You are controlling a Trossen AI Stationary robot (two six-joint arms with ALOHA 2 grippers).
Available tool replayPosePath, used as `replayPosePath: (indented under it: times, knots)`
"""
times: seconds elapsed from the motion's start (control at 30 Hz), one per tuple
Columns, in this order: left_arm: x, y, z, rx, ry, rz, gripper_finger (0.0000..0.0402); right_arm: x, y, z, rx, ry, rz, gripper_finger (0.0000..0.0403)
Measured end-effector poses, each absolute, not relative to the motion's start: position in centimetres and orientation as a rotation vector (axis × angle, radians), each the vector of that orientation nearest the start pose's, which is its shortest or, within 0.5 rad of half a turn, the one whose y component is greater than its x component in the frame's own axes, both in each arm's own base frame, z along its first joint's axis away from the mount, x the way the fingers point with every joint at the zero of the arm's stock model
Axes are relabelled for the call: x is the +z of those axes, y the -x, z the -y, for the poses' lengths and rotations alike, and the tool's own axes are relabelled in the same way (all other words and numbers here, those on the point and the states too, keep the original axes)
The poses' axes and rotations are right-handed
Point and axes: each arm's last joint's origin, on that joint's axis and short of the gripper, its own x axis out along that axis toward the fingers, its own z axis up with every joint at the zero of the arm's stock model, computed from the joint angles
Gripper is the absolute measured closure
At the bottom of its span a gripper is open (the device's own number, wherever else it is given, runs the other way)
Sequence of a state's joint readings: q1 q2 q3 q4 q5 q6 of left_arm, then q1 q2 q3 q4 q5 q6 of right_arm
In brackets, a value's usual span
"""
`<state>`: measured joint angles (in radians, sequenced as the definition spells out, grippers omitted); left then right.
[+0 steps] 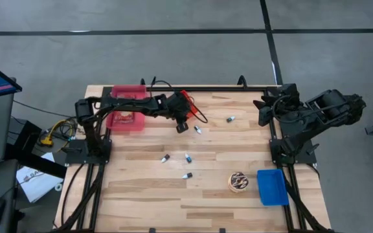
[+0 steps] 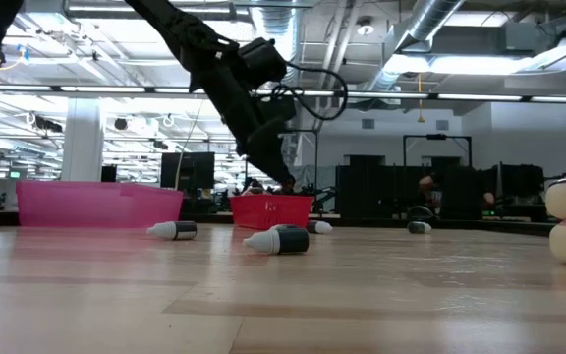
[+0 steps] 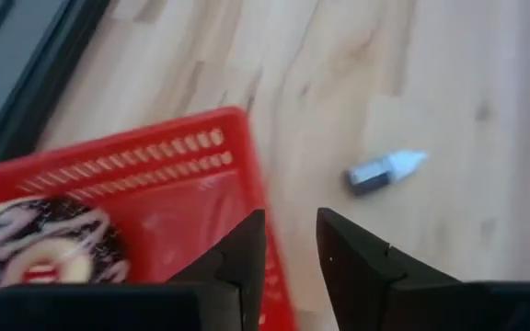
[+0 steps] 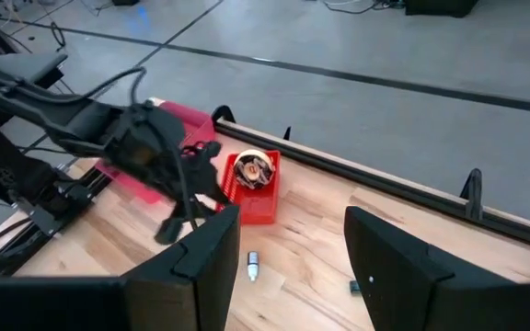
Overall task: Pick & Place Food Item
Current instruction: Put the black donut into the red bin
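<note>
Left hand closes in on a red basket's rim at the back of the bench

The left hand hangs over the near wall of the small red basket, its fingers a narrow gap apart and straddling that rim, seemingly to grip the basket by its edge. Inside sits a chocolate-iced doughnut, the likely food item. A small bottle lies just beside the basket on bare wood. The right hand waits well apart at the bench's right rear, fingers spread and holding nothing.
</note>
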<state>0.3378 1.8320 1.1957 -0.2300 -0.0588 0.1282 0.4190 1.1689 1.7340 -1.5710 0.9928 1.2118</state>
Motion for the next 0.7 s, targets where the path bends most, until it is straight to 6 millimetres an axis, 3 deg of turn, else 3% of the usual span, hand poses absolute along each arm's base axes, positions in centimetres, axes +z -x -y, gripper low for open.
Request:
replayPosePath:
  times: [0.23,0.7]
  knots:
    - [17.7,-36.1,-13.8,0.324,-0.037,-0.92,0.0309,45.8,-13.4,-3.3,-0.866,-0.471,-0.332,0.0214]
    - [16.8,-36.0,-13.7,0.274,-0.026,-0.973,0.0309,45.8,-13.4,-3.3,-0.867,-0.475,-0.33,0.0214]
